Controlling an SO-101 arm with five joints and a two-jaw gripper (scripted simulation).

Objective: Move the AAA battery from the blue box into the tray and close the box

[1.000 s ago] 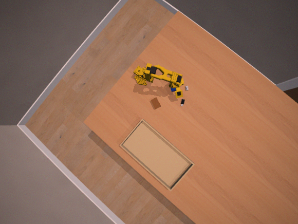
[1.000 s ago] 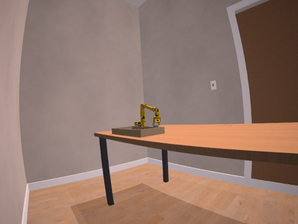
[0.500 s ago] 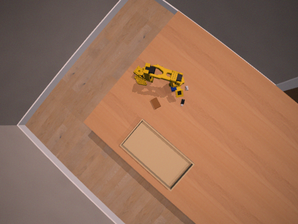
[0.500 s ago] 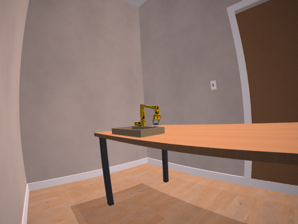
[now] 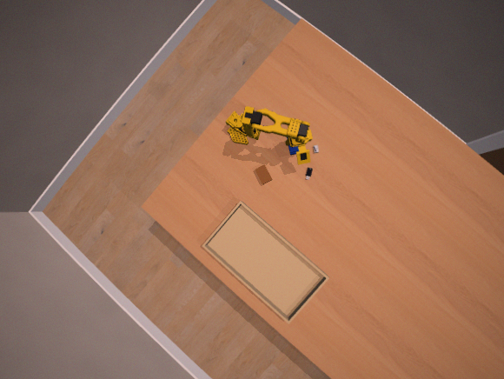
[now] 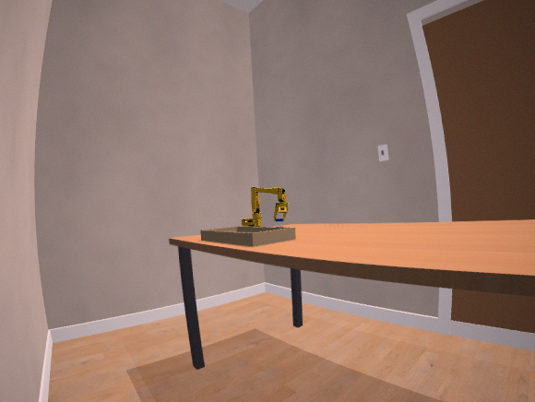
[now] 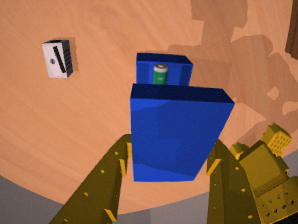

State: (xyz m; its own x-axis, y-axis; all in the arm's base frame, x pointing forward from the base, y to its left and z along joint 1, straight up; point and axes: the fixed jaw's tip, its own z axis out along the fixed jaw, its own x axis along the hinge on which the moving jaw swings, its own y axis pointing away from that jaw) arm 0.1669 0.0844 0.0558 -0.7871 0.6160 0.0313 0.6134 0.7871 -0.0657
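In the wrist view my gripper (image 7: 173, 148) is shut on the blue lid (image 7: 174, 132) and holds it above the table. Below and beyond it stands the open blue box base. A green AAA battery (image 7: 160, 74) shows inside it, end up. From above, the gripper (image 5: 300, 152) is just in front of the arm, with blue (image 5: 294, 150) showing under it. The tan tray (image 5: 265, 261) lies well apart, toward the table's near edge. In the side view the gripper (image 6: 280, 215) hangs a little above the table behind the tray (image 6: 249, 235).
A brown closed box (image 5: 263, 175) lies on the table left of the gripper. A small white block with black marks (image 7: 59, 58) lies to its other side (image 5: 315, 149). A small black and white object (image 5: 308, 173) lies just in front of the gripper.
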